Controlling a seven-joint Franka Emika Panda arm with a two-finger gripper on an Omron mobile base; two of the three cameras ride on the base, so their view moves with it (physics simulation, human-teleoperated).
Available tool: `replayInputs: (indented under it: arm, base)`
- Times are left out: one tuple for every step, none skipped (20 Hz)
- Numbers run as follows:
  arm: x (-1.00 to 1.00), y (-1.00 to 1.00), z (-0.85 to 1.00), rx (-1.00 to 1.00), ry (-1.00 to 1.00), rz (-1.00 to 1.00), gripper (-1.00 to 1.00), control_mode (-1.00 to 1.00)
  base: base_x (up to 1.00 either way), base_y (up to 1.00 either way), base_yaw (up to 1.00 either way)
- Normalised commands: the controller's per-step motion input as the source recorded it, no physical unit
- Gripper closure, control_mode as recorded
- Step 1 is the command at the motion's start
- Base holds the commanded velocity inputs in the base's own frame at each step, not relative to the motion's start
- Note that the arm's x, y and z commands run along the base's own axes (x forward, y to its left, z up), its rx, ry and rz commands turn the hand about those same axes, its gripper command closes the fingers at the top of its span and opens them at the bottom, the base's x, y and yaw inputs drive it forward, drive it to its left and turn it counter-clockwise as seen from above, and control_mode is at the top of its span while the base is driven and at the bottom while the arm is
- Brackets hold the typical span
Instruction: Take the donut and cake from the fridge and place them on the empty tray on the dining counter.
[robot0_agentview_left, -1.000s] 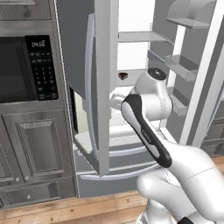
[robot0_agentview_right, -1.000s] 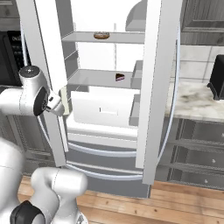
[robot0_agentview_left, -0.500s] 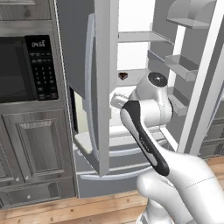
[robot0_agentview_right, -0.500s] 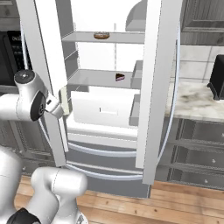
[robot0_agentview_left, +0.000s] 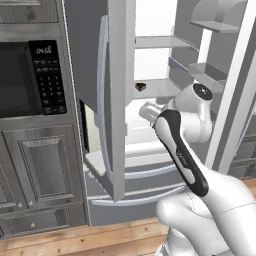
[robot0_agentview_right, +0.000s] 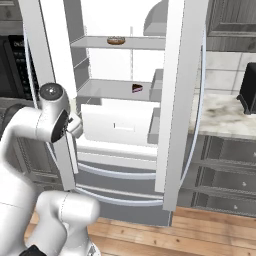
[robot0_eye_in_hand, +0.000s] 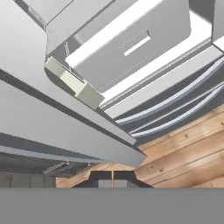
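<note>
The fridge (robot0_agentview_right: 177, 100) stands with both doors open. On its top shelf lies the donut (robot0_agentview_right: 116, 40), glazed and ring-shaped. One shelf below sits the cake (robot0_agentview_right: 136, 88) (robot0_agentview_left: 140, 86), a small dark wedge. My gripper (robot0_agentview_right: 76, 125) hangs low beside the inner edge of the left door (robot0_agentview_left: 117, 100), well below and left of the cake. Its fingertips (robot0_eye_in_hand: 105, 180) press together with nothing between them, pointing down past the door's underside toward the floor. The tray and the dining counter are out of view.
A black microwave (robot0_agentview_left: 30, 80) is built into the grey cabinets left of the fridge. A marble wall counter (robot0_agentview_right: 225, 117) with a black appliance (robot0_agentview_right: 248, 90) lies to the right. A white drawer (robot0_agentview_right: 120, 127) and the bottom drawers (robot0_agentview_right: 125, 170) sit under the cake's shelf.
The arm's upper joint has shifted a little sideways while the hand stays by the left door's edge. The fingers have closed the last bit.
</note>
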Motion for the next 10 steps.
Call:
replayInputs:
  arm:
    - [0.13,0.0,0.0,0.09,0.0,-0.09,1.0,-1.0]
    - [0.14,0.0,0.0,0.08,-0.03,-0.1,1.0,-1.0]
    - [0.11,0.0,0.0,0.07,-0.05,-0.12,1.0,-1.0]
    - [0.14,0.0,0.0,0.06,-0.05,-0.13,1.0,-1.0]
    - [0.18,0.0,0.0,0.05,-0.03,-0.13,1.0,-1.0]
    - [0.2,0.0,0.01,0.05,-0.02,-0.13,1.0,-1.0]
    - [0.19,0.0,0.04,0.06,-0.02,-0.12,1.0,-1.0]
    - [0.14,0.0,0.03,0.07,-0.01,-0.11,1.0,-1.0]
    - [0.07,-0.07,0.05,0.07,-0.01,-0.11,1.0,-1.0]
    - [0.07,-0.15,0.09,0.09,0.0,-0.11,1.0,-1.0]
  base:
    - [0.0,0.0,0.0]
    - [0.0,0.0,0.0]
    - [0.0,0.0,0.0]
    - [0.0,0.0,0.0]
    - [0.0,0.0,0.0]
    - [0.0,0.0,0.0]
    - [0.0,0.0,0.0]
    - [0.0,0.0,0.0]
    - [0.0,0.0,0.0]
    - [0.0,0.0,0.0]
